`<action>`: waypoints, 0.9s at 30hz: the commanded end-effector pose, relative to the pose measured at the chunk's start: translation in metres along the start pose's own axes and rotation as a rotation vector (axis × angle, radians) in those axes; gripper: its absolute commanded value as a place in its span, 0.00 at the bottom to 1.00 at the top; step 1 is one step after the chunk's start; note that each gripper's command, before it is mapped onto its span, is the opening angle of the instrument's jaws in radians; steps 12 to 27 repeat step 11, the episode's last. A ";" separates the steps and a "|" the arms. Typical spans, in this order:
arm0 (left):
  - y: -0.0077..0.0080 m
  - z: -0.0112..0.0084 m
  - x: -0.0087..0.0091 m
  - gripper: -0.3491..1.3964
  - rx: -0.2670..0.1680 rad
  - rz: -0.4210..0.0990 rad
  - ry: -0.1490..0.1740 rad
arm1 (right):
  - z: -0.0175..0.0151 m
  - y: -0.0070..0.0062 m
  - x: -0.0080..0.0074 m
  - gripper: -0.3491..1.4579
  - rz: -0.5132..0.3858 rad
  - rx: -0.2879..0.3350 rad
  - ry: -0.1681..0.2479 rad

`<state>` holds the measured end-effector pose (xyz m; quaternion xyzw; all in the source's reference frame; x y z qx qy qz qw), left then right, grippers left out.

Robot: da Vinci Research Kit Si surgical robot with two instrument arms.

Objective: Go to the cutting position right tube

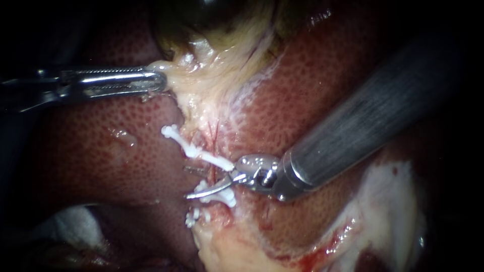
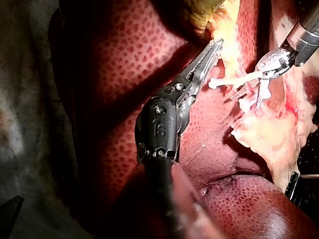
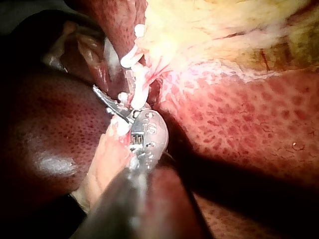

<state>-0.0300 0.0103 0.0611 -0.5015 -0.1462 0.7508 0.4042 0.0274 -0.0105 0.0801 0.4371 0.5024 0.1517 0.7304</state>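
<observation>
A thin pinkish tube (image 1: 214, 175) runs down from the gallbladder (image 1: 212, 20) across the liver (image 1: 101, 146). Several white clips cross it, one above (image 1: 201, 153) and one below (image 1: 222, 197) my right instrument (image 1: 190, 182). Its two thin blades stand open across the tube between those clips. The left wrist view shows the same blades (image 2: 247, 95) spread beside a white clip (image 2: 229, 79). In the right wrist view only one blade (image 3: 107, 102) shows, beside the clips (image 3: 138, 82). My left instrument (image 1: 160, 80) is shut on pale tissue (image 1: 174, 70) at the gallbladder's lower end, holding it leftward.
Pale fatty tissue (image 1: 388, 201) with some blood lies at the lower right. White gauze (image 1: 75, 224) sits in the dark at the lower left. The right instrument's thick shaft (image 1: 373, 116) crosses the liver from the upper right.
</observation>
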 end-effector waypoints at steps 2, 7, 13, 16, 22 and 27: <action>0.0000 0.0000 0.0000 0.00 0.000 0.000 0.000 | -0.0001 0.0001 0.0000 0.89 0.000 -0.002 0.000; 0.0000 0.0000 0.0000 0.00 0.000 0.000 0.000 | -0.0001 0.0001 -0.0001 0.88 0.005 -0.002 0.000; 0.0000 0.0001 0.0000 0.00 0.000 0.000 0.000 | -0.0002 0.0001 -0.0001 0.88 0.005 -0.002 0.000; 0.0000 0.0001 0.0000 0.00 0.000 0.000 0.000 | -0.0002 0.0001 -0.0001 0.88 0.005 -0.002 0.000; 0.0000 0.0001 0.0000 0.00 0.000 0.000 0.000 | -0.0002 0.0001 -0.0001 0.88 0.005 -0.002 0.000; 0.0000 0.0001 0.0000 0.00 0.000 0.000 0.000 | -0.0002 0.0001 -0.0001 0.88 0.005 -0.002 0.000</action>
